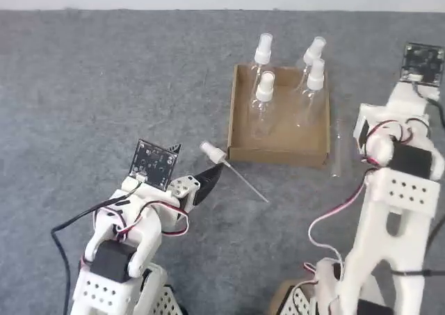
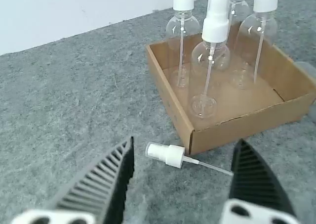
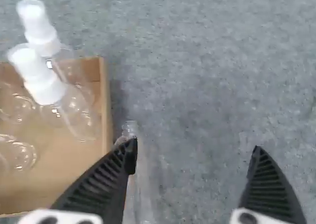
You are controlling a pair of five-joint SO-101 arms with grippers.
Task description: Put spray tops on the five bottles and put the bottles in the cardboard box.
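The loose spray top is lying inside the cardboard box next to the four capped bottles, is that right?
Not quite. The loose spray top lies outside the cardboard box, on the grey mat beside its front wall, as the left wrist view shows. The four capped bottles do stand in the box.

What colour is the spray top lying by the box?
White spray top; the left wrist view shows it best.

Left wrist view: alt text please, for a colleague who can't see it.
A loose spray top lies on the grey mat, framed between the open fingers, close beside the cardboard box. Four spray-topped clear bottles stand upright in it.
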